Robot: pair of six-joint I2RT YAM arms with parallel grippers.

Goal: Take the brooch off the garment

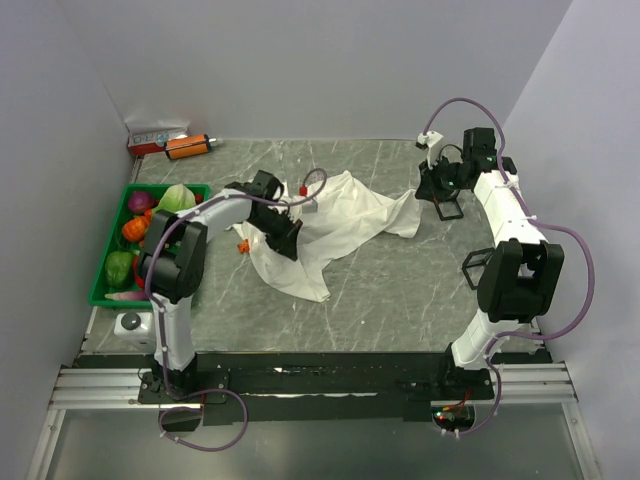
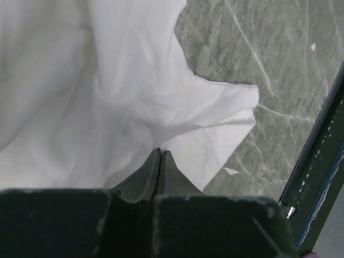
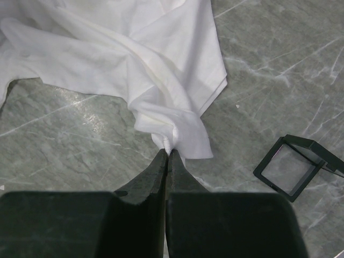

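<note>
The brooch, a tiny orange speck, is seen at the garment's left edge (whether pinned or lying just off the cloth cannot be told, nor its long axis) and is shown in neither wrist view. It lies just left of the left gripper, which is pressed shut on a garment fold and judged the nearer. The right gripper is pinched on the garment's right corner. The garment is spread on a marbled table, a green bin well left of it.
</note>
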